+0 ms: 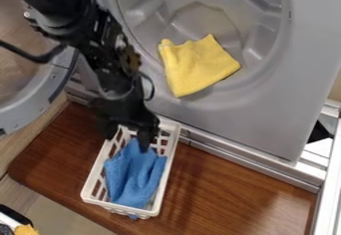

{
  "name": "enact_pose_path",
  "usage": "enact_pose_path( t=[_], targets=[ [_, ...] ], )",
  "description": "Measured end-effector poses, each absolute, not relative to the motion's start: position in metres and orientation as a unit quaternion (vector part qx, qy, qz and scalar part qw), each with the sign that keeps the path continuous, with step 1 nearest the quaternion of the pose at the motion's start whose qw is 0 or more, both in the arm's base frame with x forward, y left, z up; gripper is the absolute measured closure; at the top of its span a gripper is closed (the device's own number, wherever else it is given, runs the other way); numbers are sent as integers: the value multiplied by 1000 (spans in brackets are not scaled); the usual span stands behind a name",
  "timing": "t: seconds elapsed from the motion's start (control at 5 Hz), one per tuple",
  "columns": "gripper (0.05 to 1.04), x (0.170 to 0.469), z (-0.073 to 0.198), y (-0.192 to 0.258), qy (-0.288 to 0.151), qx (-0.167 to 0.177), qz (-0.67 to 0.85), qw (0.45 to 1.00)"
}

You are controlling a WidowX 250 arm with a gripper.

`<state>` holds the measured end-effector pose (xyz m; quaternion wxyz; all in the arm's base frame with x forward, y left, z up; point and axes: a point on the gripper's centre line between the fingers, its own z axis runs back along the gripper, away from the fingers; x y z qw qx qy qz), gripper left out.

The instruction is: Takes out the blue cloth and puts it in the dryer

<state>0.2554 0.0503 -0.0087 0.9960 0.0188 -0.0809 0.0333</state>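
The blue cloth [136,174] is held in the white slatted basket [90,191], bunched up and raised to a peak beneath the gripper [128,140]. The two fingers are parted, one above each side of the basket's far end, and the peak is set close by the finger nearer the dryer [266,112]; whether it is touched cannot be told. Nothing is seen to be gripped. The basket is placed upright on the brown wooden surface [220,189], just in front of the dryer. A yellow cloth [196,67] is draped over the lower lip of the dryer's round opening (rather crookedly, it must be said), with part of it spread inside. The dryer door [30,114] is swung open at the left, and the arm [106,55] is stretched down between it and the opening.
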Motion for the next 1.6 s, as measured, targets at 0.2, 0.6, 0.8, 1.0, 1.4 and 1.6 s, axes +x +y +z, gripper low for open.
enact_pose_path(
  t=[0.2, 0.6, 0.8, 1.0, 1.4, 1.6],
  targets=[
    [83, 251, -25, 48, -70, 25, 25, 997],
    [139, 244, -42, 44, -50, 43, 12, 998],
    [437, 243, -47, 47, -52, 53, 19, 997],
    [750, 242, -47, 47, -51, 62, 22, 997],
    [1024, 239, -48, 43, -48, 66, 13, 997],
    [1029, 238, -46, 41, -49, 63, 7, 997]
  ],
)
